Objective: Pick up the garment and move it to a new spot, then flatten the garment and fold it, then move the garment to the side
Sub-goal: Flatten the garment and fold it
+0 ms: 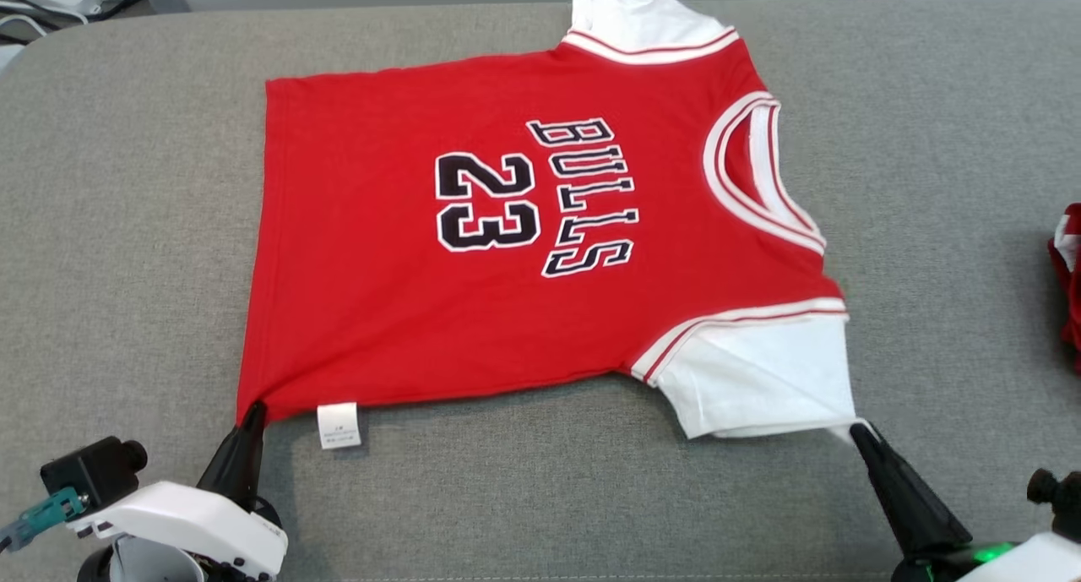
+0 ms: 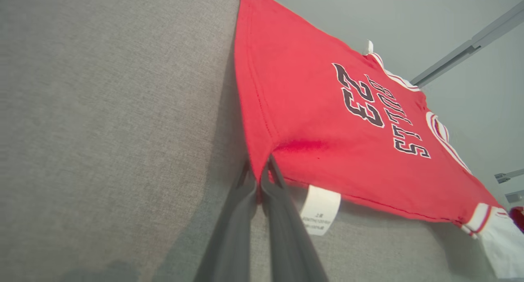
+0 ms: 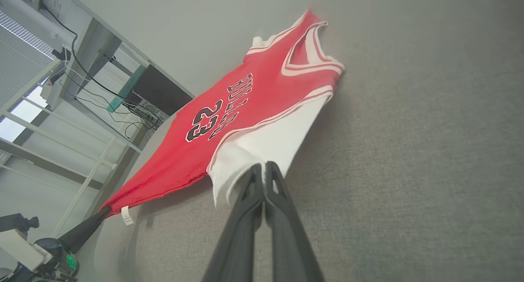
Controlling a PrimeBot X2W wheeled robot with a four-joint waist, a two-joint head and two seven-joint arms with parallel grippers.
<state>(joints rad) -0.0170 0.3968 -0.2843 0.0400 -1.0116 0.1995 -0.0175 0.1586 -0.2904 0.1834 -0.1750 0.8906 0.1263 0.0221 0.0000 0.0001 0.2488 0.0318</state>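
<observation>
Left gripper [image 1: 253,408]: fingers pressed together, garment [image 1: 380,295] corner pinched between the tips.
Right gripper [image 1: 858,430]: fingers pressed together, sleeve [image 1: 760,375] edge pinched between the tips.

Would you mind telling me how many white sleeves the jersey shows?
2: far sleeve at the top edge of the jersey; near sleeve, its corner pinched by the right hand.

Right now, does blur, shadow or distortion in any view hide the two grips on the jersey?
Head view: even light, sharp; left gripper and right gripper read clearly at the jersey. Left wrist view: fingers soft up close, shadow beside the hem, corner grip visible. Right wrist view: wide-angle stretch, fingers slightly soft, sleeve grip visible.
</observation>
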